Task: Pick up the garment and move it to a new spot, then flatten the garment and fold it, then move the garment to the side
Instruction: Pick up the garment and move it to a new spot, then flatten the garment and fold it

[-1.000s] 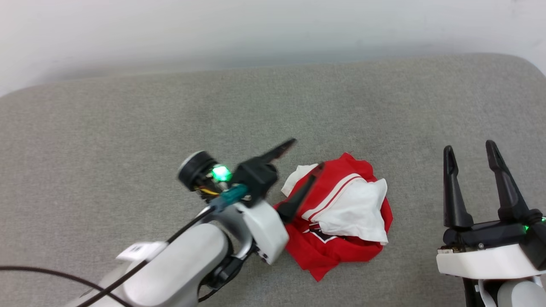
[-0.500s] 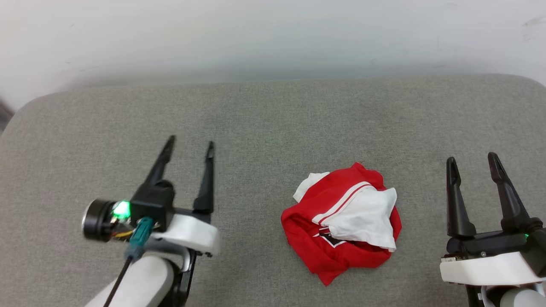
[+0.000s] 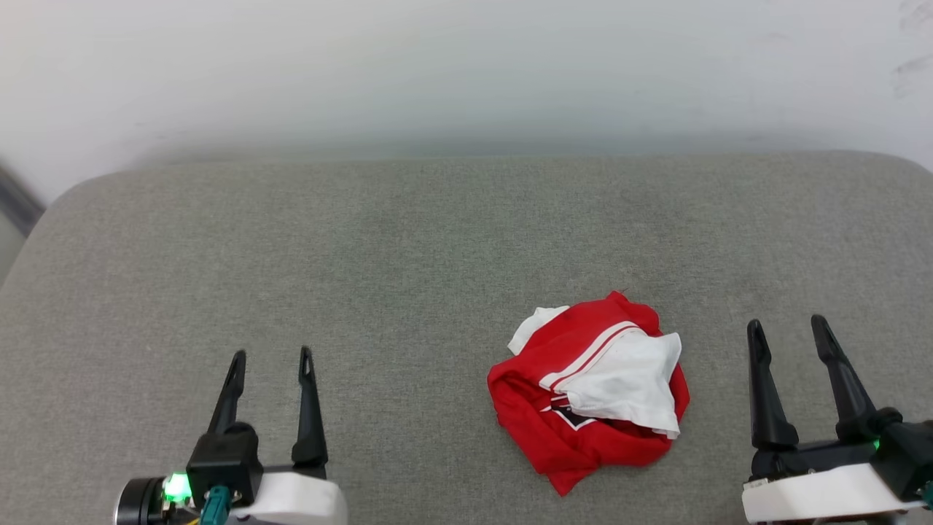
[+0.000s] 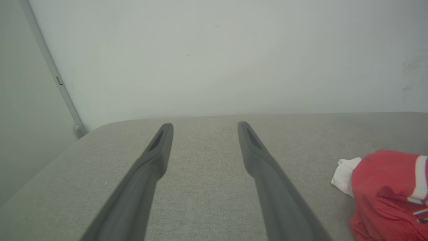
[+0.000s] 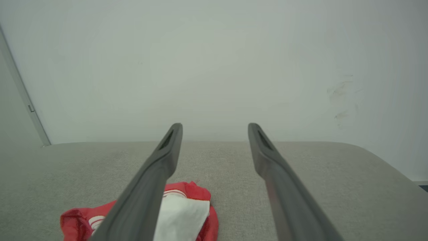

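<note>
Red jersey (image 3: 576, 437) lay crumpled on the grey cushion (image 3: 437, 255), not yet flattened or folded, between my left gripper (image 3: 272, 353) and right gripper (image 3: 786, 322), both empty with fingers spread apart.

I can read no word or number here. My garment (image 3: 592, 437) lies crumpled on the grey cushion (image 3: 408, 255), toward its near edge and right of the middle. A scrap of black, white-outlined print (image 3: 563, 415) peeks out between the red folds below the white sleeve. It is too bunched and hidden for me to tell any letter or digit.
</note>
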Robot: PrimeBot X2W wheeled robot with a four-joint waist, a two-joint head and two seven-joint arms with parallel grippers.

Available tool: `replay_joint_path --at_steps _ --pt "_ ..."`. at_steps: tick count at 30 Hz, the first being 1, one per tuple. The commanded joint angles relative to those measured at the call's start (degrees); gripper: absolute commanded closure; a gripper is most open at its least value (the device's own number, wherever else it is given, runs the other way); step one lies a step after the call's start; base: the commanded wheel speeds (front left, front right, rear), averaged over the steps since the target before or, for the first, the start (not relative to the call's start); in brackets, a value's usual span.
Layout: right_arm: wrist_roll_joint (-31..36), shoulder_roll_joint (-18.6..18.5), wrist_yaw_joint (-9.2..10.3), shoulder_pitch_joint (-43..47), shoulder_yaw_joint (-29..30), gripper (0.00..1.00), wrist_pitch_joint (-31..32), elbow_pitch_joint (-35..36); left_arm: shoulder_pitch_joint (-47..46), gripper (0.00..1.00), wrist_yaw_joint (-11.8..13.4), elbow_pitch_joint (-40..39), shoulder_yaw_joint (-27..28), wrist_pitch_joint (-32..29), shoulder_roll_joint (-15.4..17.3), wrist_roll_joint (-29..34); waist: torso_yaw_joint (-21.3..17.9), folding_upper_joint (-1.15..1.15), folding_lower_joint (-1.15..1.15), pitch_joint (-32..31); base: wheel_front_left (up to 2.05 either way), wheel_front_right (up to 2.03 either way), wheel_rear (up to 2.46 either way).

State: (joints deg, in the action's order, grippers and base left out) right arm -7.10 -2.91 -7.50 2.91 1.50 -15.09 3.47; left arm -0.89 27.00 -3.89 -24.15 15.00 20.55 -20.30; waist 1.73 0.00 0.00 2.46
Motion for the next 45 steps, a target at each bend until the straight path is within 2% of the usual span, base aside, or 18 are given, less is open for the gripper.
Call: replay_joint_path --at_steps 1,6,18,30,34,37,45 --pt "-0.43 0.05 0.02 0.99 0.14 0.00 -0.12 -0.41 1.38 0.00 -0.94 0.51 1.12 0.26 -0.67 0.99 0.17 0.00 0.00 -0.31 0.00 0.00 0.00" --pt "-0.66 0.05 0.02 3.01 0.50 0.00 -0.12 -1.15 4.61 0.00 -3.95 0.88 4.28 0.26 -4.06 4.05 0.56 0.00 0.00 -1.21 0.00 0.00 0.00" --pt "-1.48 0.05 0.02 5.24 0.64 0.00 -0.12 -1.80 8.14 0.00 -9.97 1.24 9.42 0.21 -9.46 9.33 0.90 0.00 0.00 -2.40 0.00 0.00 0.00" --pt "-1.98 0.05 0.02 5.39 0.36 0.00 -0.12 -1.96 9.33 0.00 -14.59 2.98 13.29 0.22 -12.74 12.54 1.02 0.00 0.00 -2.93 0.00 0.00 0.00" --pt "-2.03 0.05 0.02 5.08 0.26 0.00 -0.12 -1.91 8.92 0.00 -15.97 3.78 14.85 0.22 -13.07 12.85 0.96 0.00 0.00 -2.81 0.00 0.00 0.00" --pt "-1.99 0.05 0.02 4.66 0.12 0.00 -0.12 -1.75 6.53 0.00 -18.11 5.34 16.06 0.22 -12.85 12.02 0.84 0.00 0.00 -2.56 0.00 0.00 0.00" --pt "-1.35 0.05 0.02 2.65 -0.37 0.00 -0.12 -0.62 -7.54 0.00 -24.09 7.14 17.42 0.22 -8.58 14.43 -0.18 0.00 0.00 0.27 0.00 0.00 0.00"
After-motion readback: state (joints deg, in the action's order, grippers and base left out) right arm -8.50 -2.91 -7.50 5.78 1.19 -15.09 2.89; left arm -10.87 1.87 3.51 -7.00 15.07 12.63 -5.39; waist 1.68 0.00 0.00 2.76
